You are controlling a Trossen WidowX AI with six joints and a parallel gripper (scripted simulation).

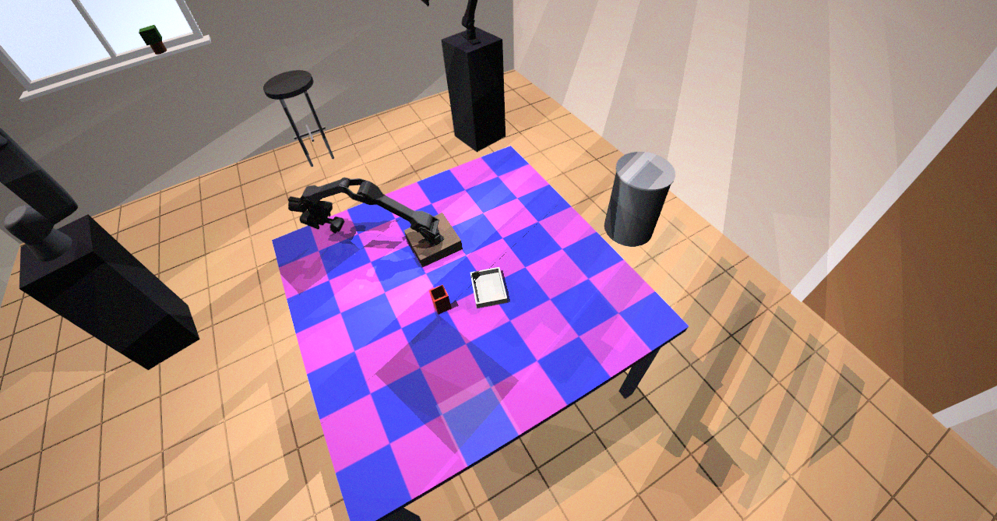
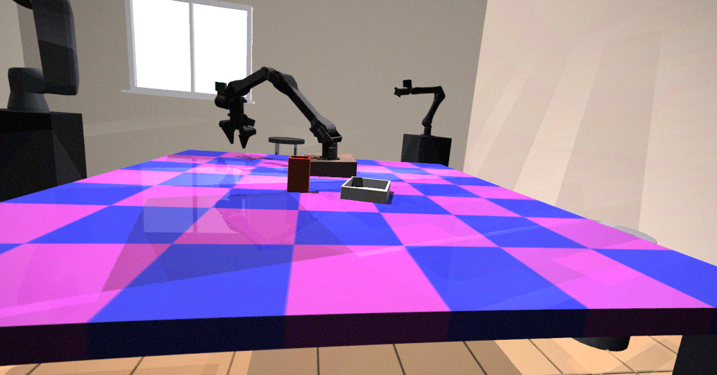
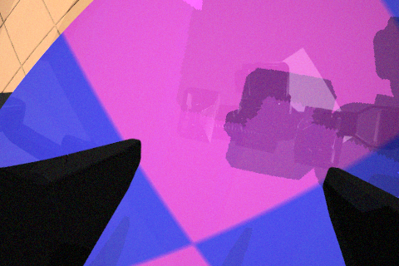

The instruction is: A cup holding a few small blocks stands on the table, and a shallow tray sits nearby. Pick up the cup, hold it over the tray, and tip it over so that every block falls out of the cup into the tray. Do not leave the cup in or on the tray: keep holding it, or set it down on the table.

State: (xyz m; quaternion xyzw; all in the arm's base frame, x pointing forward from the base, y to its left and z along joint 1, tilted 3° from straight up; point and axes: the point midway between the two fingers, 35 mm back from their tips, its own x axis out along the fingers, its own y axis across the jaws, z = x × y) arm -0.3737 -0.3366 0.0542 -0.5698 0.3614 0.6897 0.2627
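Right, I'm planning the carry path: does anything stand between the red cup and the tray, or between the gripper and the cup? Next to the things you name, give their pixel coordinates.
Nothing visible stands between the gripper [image 1: 322,223] [image 2: 236,139] [image 3: 233,158] and the red cup [image 1: 441,301] [image 2: 298,175], nor between the cup and the tray [image 1: 491,303] [image 2: 364,194].
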